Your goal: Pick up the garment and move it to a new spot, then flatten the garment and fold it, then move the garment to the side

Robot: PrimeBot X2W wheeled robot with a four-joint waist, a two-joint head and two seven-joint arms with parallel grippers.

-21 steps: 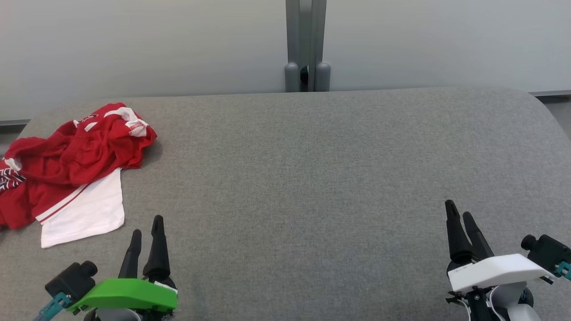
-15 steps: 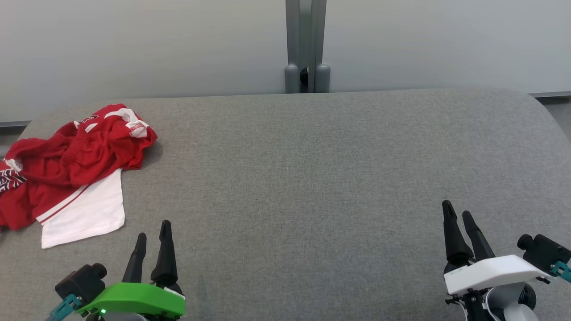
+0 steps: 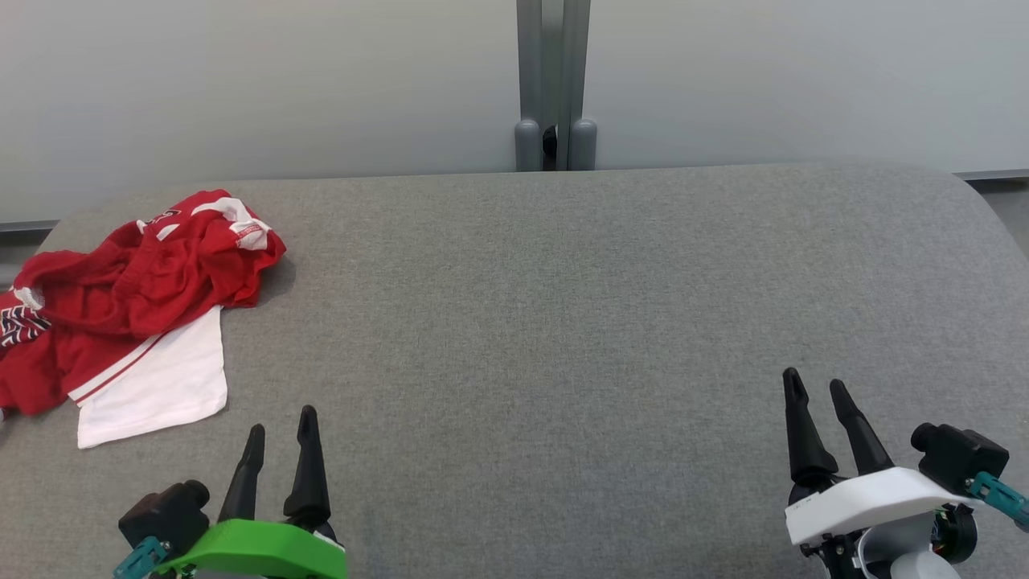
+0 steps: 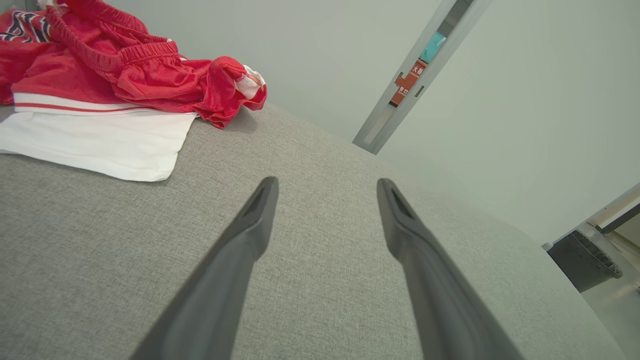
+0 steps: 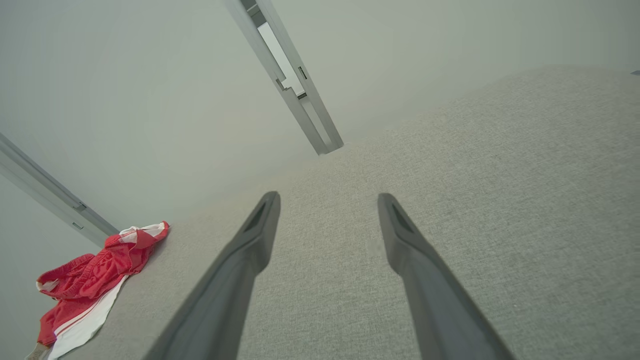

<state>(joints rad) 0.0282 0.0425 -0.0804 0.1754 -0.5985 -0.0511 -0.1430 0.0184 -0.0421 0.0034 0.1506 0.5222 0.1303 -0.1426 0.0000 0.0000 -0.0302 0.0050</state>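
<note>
In the head view I see my left gripper (image 3: 281,420) at 7 o'clock and my right gripper (image 3: 813,379) at 5, both with fingers apart and empty, over the grey fabric-covered desk (image 3: 563,322). The crumpled red-and-white cloth garment (image 3: 137,297) lies at 9 o'clock. In the left wrist view it is at 11 o'clock, and in the right wrist view at 8 o'clock.

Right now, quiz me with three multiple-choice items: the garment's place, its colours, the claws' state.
1. Where on the grey surface does the garment lie? A) left side B) centre C) right side
2. Its colours? A) blue, yellow B) red, white C) black
3. The left claw and right claw are: A) both open, empty B) both shut C) holding cloth
Answers: 1 A, crumpled near the left edge. 2 B, red cloth with a white panel. 3 A, both spread wide, nothing held.
</note>
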